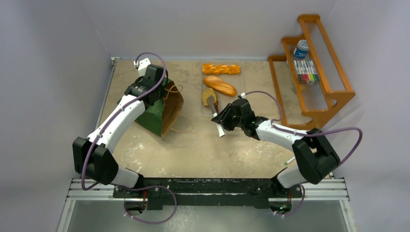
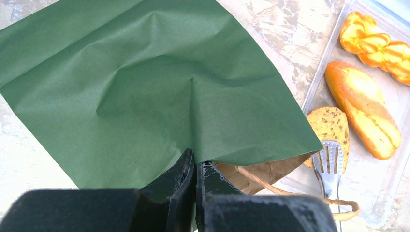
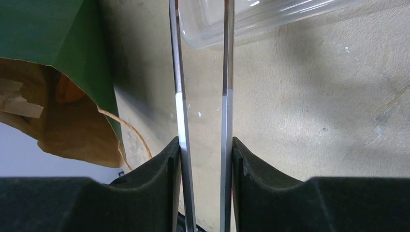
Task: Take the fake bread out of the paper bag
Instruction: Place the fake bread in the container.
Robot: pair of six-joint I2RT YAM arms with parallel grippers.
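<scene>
While the left gripper (image 2: 195, 166) pinches the top edge of the dark green paper carrier bag (image 2: 145, 87), jaws closed flat on the paper, the bag sits on the left-middle of the mottled beige table (image 1: 193, 150). Its brown-lined mouth and thin cord handles face right. A strip of bare tabletop runs between that mouth and the clear plastic tray (image 2: 309, 92) at the far middle. A broader bare stretch lies on the near side, in front of both arm bases. At the far right edge stands an orange wooden rack (image 1: 319, 96) holding coloured markers, well apart from the tray.

The right gripper (image 3: 205, 145) is clamped on the long metal tongs (image 3: 225, 72), one thin arm against each pad. The tongs reach over the bare strip to the tray's near corner.

On the tray lie three pieces:
- a braided orange toy bread stick (image 2: 374, 46), farthest back
- an oblong glossy toy loaf (image 2: 362, 108)
- a round speckled brown toy slice (image 2: 331, 125), nearest, with the slotted tongs head just at its near edge

Inside the bag's mouth, the right wrist view shows a rounded orange-brown piece (image 3: 70, 89), mostly hidden by the paper.
</scene>
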